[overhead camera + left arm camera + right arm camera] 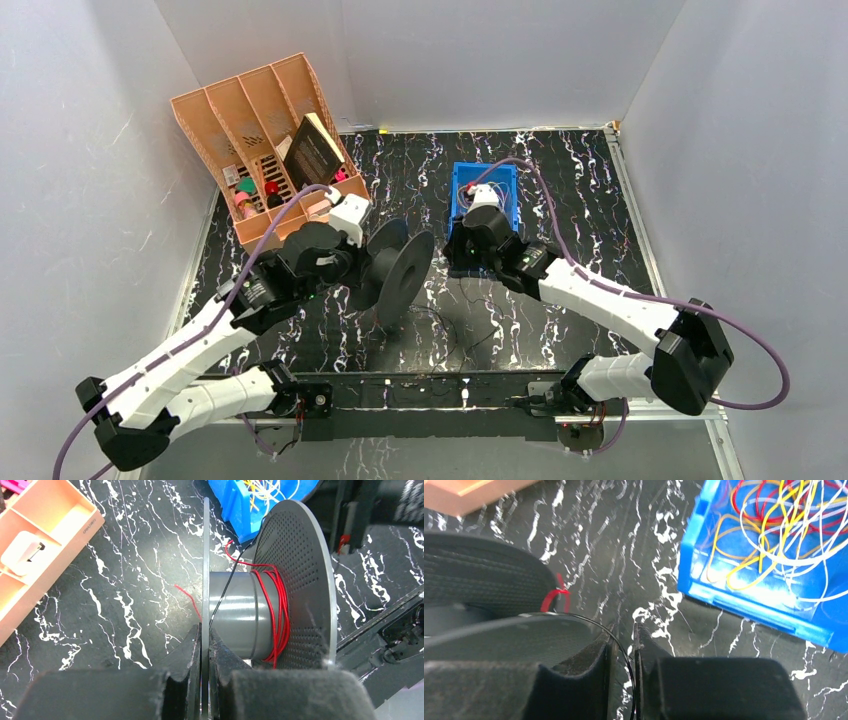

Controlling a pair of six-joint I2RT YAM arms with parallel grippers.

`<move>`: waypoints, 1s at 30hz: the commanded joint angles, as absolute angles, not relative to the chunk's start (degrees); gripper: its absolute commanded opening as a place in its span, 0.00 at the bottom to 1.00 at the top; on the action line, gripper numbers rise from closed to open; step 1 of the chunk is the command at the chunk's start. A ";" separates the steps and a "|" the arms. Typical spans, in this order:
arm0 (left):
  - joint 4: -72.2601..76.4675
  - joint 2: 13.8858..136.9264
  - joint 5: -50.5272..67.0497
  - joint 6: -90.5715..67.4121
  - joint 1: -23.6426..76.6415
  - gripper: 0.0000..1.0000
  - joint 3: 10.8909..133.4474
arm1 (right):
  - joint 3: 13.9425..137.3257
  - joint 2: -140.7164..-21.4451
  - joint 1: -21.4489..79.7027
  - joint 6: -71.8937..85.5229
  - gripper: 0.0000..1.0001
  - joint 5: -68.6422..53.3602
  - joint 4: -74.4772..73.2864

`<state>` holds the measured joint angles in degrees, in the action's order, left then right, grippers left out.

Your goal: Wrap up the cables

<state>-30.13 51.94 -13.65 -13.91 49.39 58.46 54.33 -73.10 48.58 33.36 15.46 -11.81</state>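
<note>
1. At the near edge of the bench [560, 200], both arm bases sit side by side. The left arm [180, 350] and right arm [610, 305] reach in toward mid-bench.
2. Left jaws: clamped on the thin plain flange of the grey spool [235, 615], with the flange edge pinched between the pads [187, 650]. The spool is off to the left of centre, its axis roughly level and its flanges upright.
3. Red cable [279, 610]: several turns round the spool core, bunched against the perforated flange. One short red end sticks out past the gripped flange, over the bench.
4. Black cable [621, 647]: thin. It comes off the core, crosses a flange edge and runs into the gap of the right jaws.
5. Right jaws: just beside the spool on its perforated-flange side, slightly apart with a narrow gap showing. The black cable passes through that gap. Cannot tell if the pads touch it.
6. Blue bin [744, 607]: just beyond the right jaws, standing on the bench. It holds a loose tangle of cables [764, 535] in yellow, red, orange and white, none of them on the spool.
7. Far left corner: orange divided organiser [250, 110], tilted, with small items in its lower slots and a black box [312, 150] leaning in it. It is well apart from the bin.
</note>
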 commanded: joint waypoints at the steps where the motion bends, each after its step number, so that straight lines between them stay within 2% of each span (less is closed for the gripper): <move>1: -28.95 48.91 -14.77 -14.46 49.30 0.00 63.09 | 50.52 -71.33 47.90 33.03 0.27 12.87 -7.27; 8: -29.62 48.22 -18.21 -16.65 49.26 0.00 66.18 | 43.96 -69.97 47.90 33.88 0.33 6.15 -0.61; 19: -28.96 47.93 -27.15 -24.64 49.26 0.00 69.34 | 35.73 -70.09 47.97 36.80 0.31 -6.43 13.53; 21: -28.40 48.35 -28.72 -26.20 49.30 0.00 69.35 | 34.33 -70.77 48.30 37.92 0.27 -8.12 16.76; 23: -27.86 48.65 -30.11 -27.61 49.30 0.00 69.18 | 33.86 -71.58 49.33 38.58 0.18 -8.06 18.43; 27: -26.61 49.08 -32.35 -29.43 49.30 0.00 69.17 | 33.85 -73.57 52.14 38.98 0.15 -6.49 19.46; 30: -26.01 49.39 -35.78 -30.40 49.23 0.00 69.05 | 33.84 -74.92 54.54 39.46 0.08 -6.00 20.46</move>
<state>-31.81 49.71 -29.39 -27.07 49.36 66.41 33.80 -73.52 51.81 38.41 -5.67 14.46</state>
